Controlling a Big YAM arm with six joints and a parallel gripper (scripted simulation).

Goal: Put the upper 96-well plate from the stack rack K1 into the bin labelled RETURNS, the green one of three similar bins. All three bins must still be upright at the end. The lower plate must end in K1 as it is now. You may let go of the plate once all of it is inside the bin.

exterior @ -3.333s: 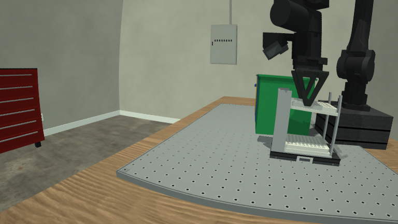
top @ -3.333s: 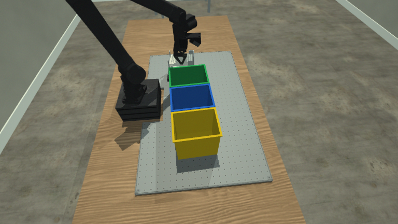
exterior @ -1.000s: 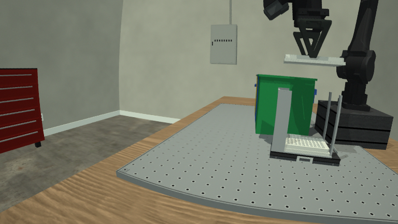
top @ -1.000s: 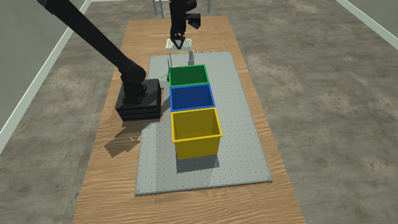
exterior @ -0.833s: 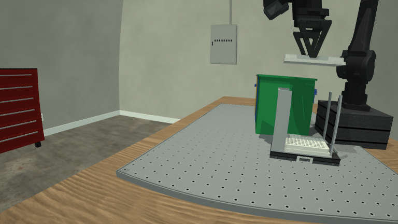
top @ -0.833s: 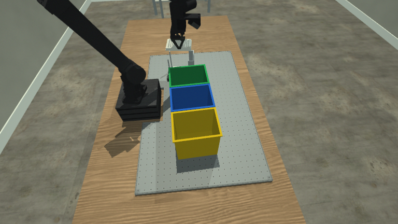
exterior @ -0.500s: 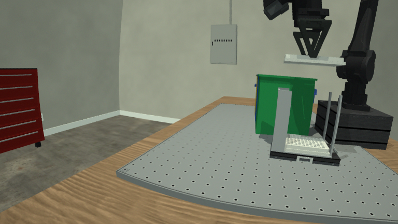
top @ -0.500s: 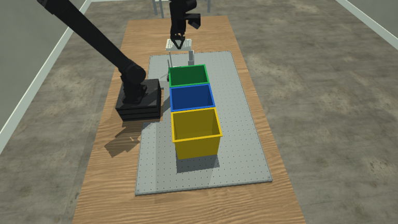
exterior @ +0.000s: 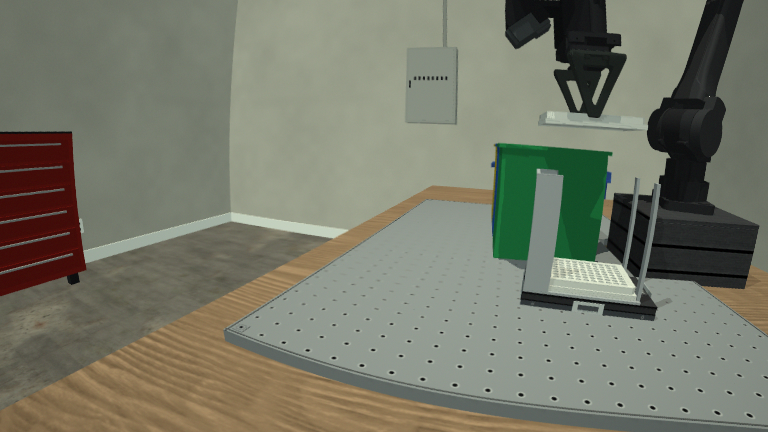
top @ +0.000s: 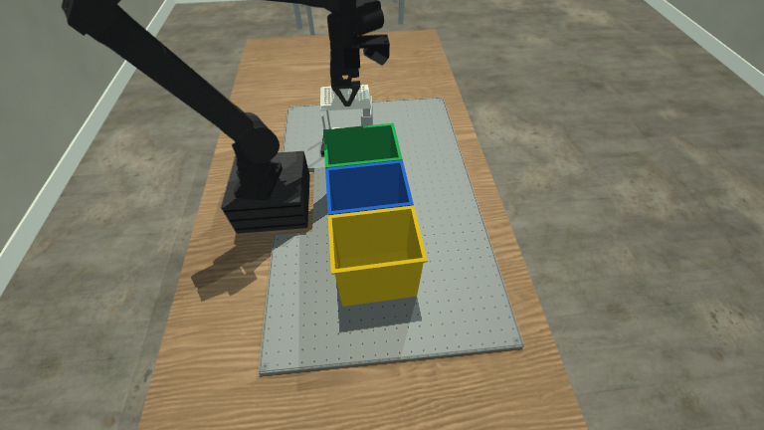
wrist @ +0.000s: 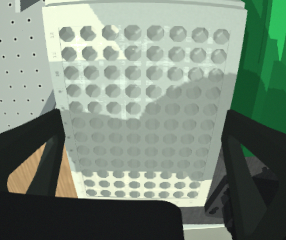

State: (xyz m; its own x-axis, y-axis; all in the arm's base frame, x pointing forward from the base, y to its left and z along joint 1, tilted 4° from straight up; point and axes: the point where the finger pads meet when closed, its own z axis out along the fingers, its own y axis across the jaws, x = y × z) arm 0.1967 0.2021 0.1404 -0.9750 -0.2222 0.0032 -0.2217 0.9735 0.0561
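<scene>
My arm is matte black all over, with no markings, cables or screws that I can make out. It rises from a squat black block base (top: 242, 217) built of stacked slabs with thin grooves between them. The long links are boxy and flat-sided, joined by rounded cylindrical joints. A small black angular camera housing (exterior: 525, 25) juts from the wrist. The black pincer (exterior: 589, 113) has two openwork triangular fingers (exterior: 569, 93) tapering to narrow tips.

Uneven light, hard-edged shadows; wrist view perhaps blurred
</scene>
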